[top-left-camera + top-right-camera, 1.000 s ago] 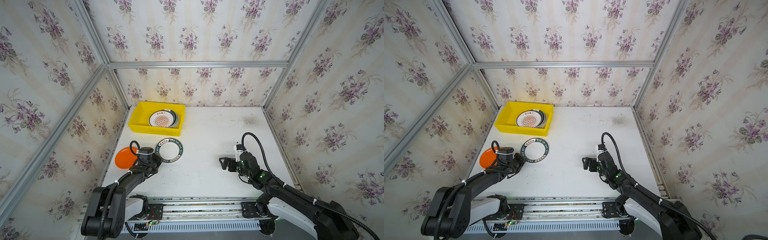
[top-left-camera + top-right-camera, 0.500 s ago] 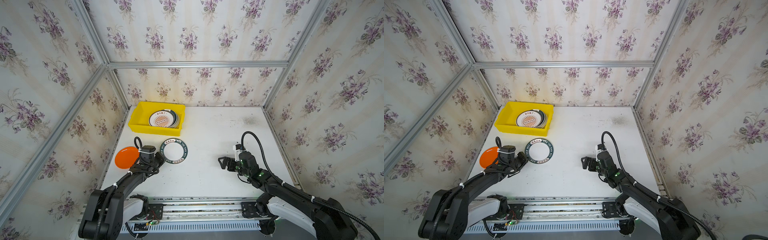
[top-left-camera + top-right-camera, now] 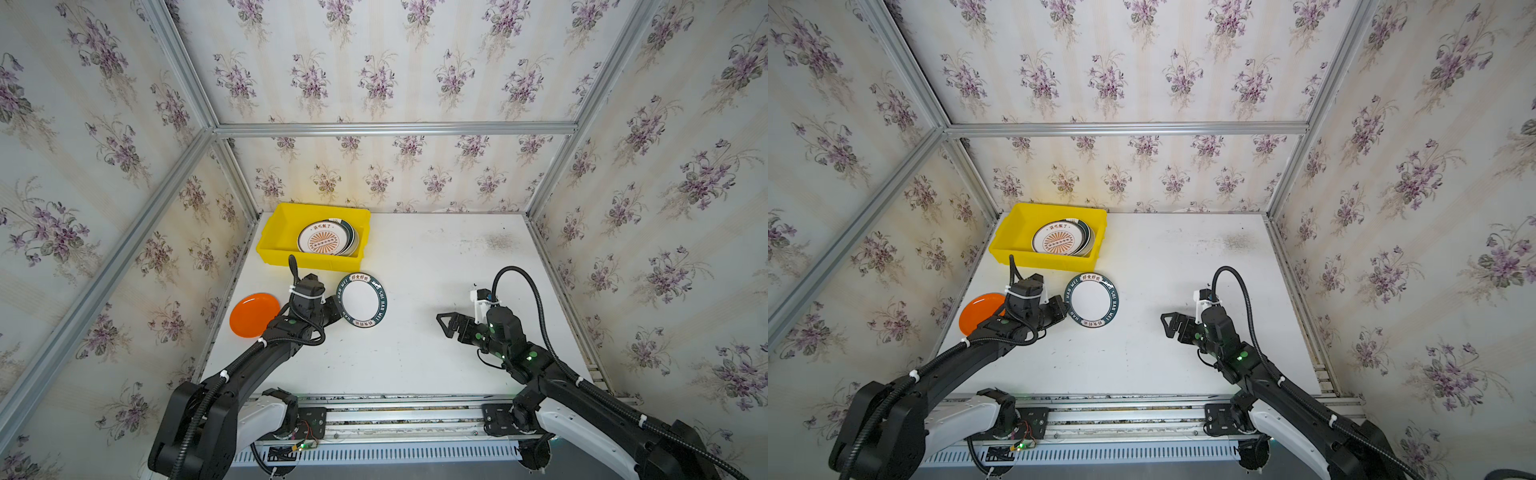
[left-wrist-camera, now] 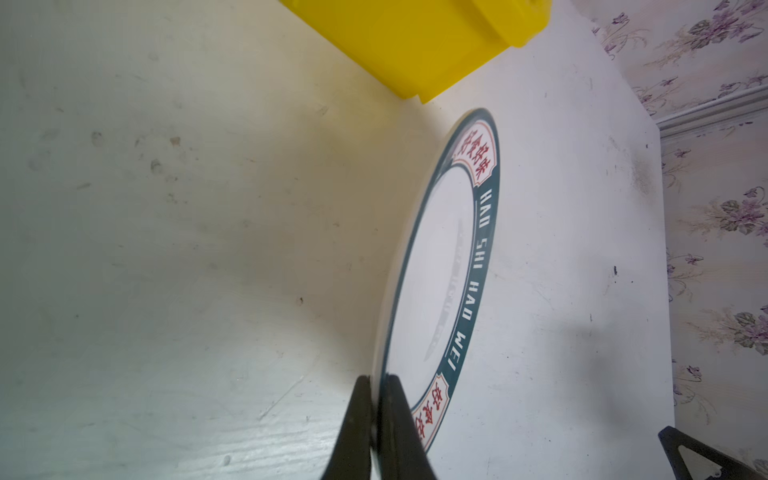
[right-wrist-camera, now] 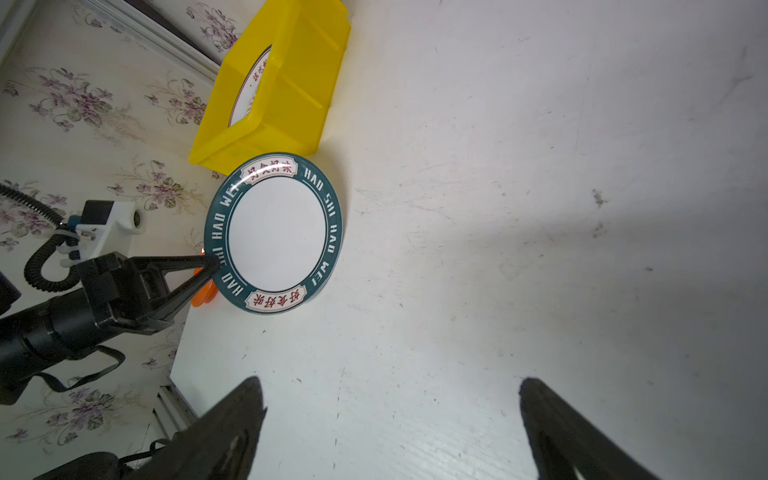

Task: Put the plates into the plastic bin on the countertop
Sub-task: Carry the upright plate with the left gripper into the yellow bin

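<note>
My left gripper (image 3: 338, 308) (image 3: 1064, 308) (image 4: 376, 384) (image 5: 210, 264) is shut on the left rim of a white plate with a dark green lettered rim (image 3: 361, 300) (image 3: 1092, 300) (image 4: 436, 270) (image 5: 276, 228). The plate hangs tilted just in front of the yellow plastic bin (image 3: 274, 232) (image 3: 1007, 237) (image 4: 415, 41) (image 5: 291, 104). An orange-sunburst plate (image 3: 323, 239) (image 3: 1059, 240) tops a stack in the bin. An orange plate (image 3: 253, 313) (image 3: 978, 311) lies at the countertop's (image 3: 415, 353) left edge. My right gripper (image 3: 442, 325) (image 3: 1166, 324) (image 5: 390, 395) stands open and empty at the right.
Papered walls and aluminium rails close in the countertop on three sides. The bin sits in the back left corner. A rail with both arm bases (image 3: 395, 415) runs along the front edge.
The left gripper has carried the green-rimmed plate to the right, away from the orange plate and along the bin's front. The right arm has shifted only slightly.
</note>
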Controlling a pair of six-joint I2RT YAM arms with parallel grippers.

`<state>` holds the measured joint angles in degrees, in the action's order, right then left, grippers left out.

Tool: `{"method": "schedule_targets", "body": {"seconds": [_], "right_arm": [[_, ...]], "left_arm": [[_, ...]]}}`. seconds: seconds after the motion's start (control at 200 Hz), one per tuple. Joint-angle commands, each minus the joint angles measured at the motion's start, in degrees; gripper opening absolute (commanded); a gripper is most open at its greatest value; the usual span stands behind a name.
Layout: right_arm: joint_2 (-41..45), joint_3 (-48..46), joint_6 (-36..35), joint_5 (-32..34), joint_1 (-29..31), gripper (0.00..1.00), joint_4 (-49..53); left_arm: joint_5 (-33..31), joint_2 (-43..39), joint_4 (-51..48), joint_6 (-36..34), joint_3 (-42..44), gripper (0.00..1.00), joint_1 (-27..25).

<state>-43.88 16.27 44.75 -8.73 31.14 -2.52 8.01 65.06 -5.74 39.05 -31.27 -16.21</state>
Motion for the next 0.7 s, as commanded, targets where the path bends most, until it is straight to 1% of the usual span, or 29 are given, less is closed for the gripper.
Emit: {"method": "schedule_targets", "body": {"seconds": [0.0,0.165,0.3,0.405,0.545,0.685,0.695], "right_arm": [[2.85,-0.55,1.59,0.05,0.07,0.98,1.45],[6.66,-0.65,2.01,0.71,0.07,0.98,2.79],[7.48,0.44,1.87,1.17,0.07,0.98,5.28],[6.89,0.72,2.01,1.08,0.07,0.97,5.21],[4.86,1.36,1.75,1.09,0.07,0.97,4.37],[2.20,3.72,0.19,0.60,0.07,0.97,5.75],[2.04,3.82,0.10,0.63,0.11,0.97,5.88]], "left_arm": [[1.20,-0.22,2.52,-1.19,-2.30,0.00,-0.01],[4.65,0.58,4.26,-0.76,-5.65,0.00,-0.13],[5.17,0.86,6.22,0.16,-6.73,0.00,-0.14],[4.92,1.24,7.08,0.54,-8.39,0.00,0.03],[4.91,3.23,7.23,-0.08,-13.30,0.00,1.06],[5.17,4.96,7.21,-0.28,-19.05,0.00,3.51],[5.17,6.35,7.23,-0.28,-19.41,0.00,3.76]]}}
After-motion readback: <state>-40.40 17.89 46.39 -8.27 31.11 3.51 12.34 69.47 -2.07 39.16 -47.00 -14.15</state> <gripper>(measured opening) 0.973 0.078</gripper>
